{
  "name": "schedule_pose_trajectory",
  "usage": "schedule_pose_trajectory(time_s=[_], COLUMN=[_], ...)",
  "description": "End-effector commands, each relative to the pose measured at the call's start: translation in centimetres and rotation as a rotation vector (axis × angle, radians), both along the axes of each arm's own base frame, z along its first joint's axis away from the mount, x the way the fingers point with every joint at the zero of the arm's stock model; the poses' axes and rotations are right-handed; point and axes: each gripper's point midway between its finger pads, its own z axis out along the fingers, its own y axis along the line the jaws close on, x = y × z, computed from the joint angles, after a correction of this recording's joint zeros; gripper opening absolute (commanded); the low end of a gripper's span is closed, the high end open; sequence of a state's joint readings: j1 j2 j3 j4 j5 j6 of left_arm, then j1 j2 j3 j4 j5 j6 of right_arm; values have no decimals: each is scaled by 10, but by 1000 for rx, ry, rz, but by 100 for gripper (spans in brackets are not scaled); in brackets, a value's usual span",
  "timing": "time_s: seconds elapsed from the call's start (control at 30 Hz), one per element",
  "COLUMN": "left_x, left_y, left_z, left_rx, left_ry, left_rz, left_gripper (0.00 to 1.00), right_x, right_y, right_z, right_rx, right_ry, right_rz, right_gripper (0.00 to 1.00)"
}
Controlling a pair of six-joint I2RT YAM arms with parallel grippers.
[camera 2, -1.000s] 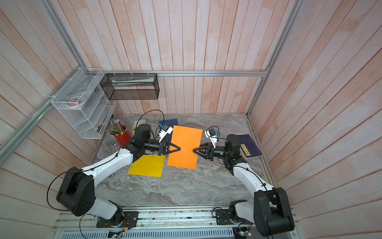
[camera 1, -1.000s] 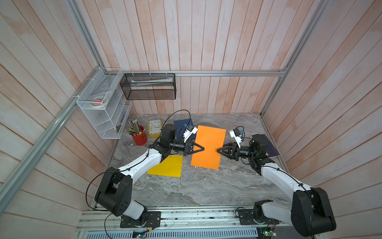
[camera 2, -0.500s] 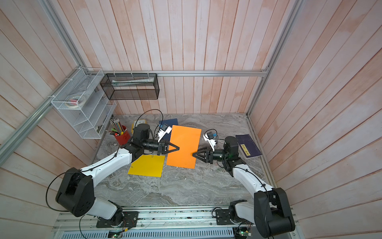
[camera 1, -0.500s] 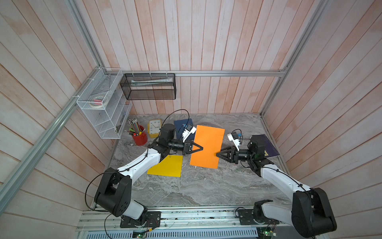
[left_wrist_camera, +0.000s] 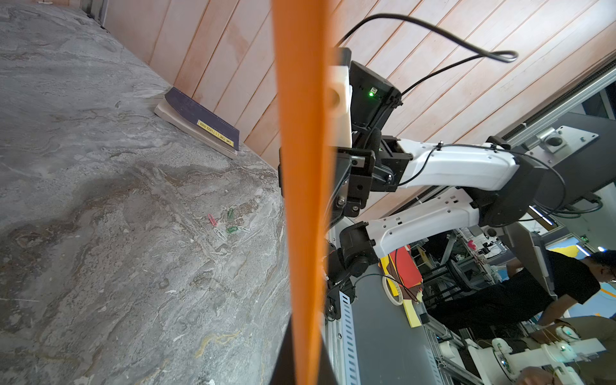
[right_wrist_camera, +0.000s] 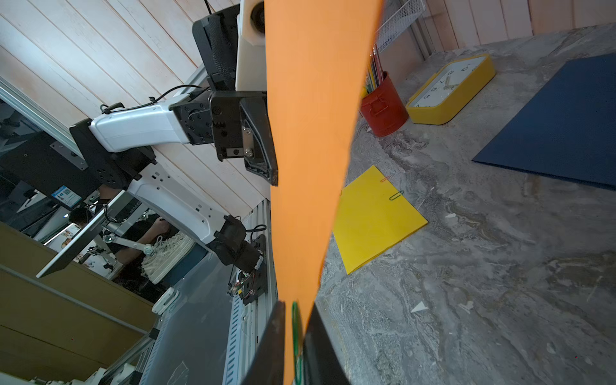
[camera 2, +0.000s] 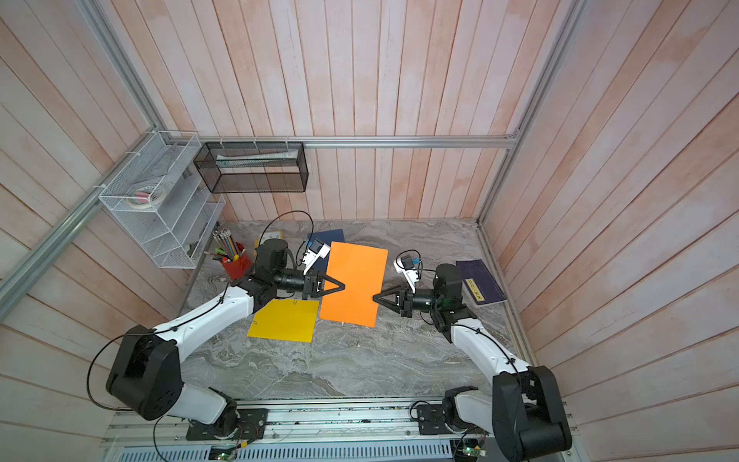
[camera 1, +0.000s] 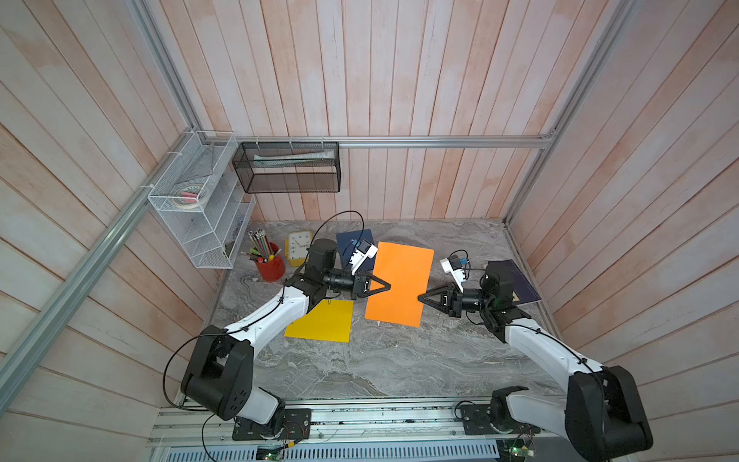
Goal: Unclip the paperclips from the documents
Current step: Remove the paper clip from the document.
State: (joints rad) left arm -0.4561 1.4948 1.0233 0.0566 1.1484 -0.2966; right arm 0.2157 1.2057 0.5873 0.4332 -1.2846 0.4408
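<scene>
My left gripper (camera 1: pixel 388 286) (left_wrist_camera: pixel 305 333) is shut on the left edge of the orange document (camera 1: pixel 400 280) (camera 2: pixel 356 276), holding it up off the table. At the sheet's right edge my right gripper (camera 1: pixel 419 298) (right_wrist_camera: pixel 293 306) is closing on a green paperclip (right_wrist_camera: pixel 295 326) clipped there. The yellow document (camera 1: pixel 322 322) (right_wrist_camera: pixel 373 216) lies flat below the left arm, with a green paperclip (right_wrist_camera: pixel 396 195) and a red one (right_wrist_camera: pixel 386 179) on its edge. The dark blue document (camera 1: pixel 352 240) (right_wrist_camera: pixel 560 126) lies at the back. Several loose paperclips (left_wrist_camera: pixel 228 226) lie on the table.
A dark purple book (camera 1: pixel 516 280) (left_wrist_camera: pixel 203 121) lies by the right wall behind the right arm. At the back left stand a red pencil cup (camera 1: pixel 272 266) and a yellow clock (camera 1: pixel 299 246). A white wire rack (camera 1: pixel 200 200) and a black mesh basket (camera 1: pixel 288 168) hang on the walls.
My right gripper moved a little left onto the orange sheet's right edge and its jaws are closing on the green paperclip. The left gripper kept holding the sheet still.
</scene>
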Motion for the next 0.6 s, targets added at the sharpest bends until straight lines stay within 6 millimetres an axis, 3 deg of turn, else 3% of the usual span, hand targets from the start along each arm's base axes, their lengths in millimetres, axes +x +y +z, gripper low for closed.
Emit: schedule_pose_trajectory(time_s=[0.0, 0.33, 0.57], left_x=[-5, -4, -3], left_y=[4, 6, 6], left_z=[4, 3, 1], left_rx=[-8, -1, 8], left_ry=[-23, -28, -34], left_rz=[-10, -3, 5], left_gripper=[0, 0, 0], right_x=[-7, -7, -6], right_y=[1, 1, 1], right_z=[0, 0, 0], right_rx=[3, 2, 2], right_ry=[-4, -4, -1], right_rz=[21, 18, 20], right_gripper=[10, 1, 0])
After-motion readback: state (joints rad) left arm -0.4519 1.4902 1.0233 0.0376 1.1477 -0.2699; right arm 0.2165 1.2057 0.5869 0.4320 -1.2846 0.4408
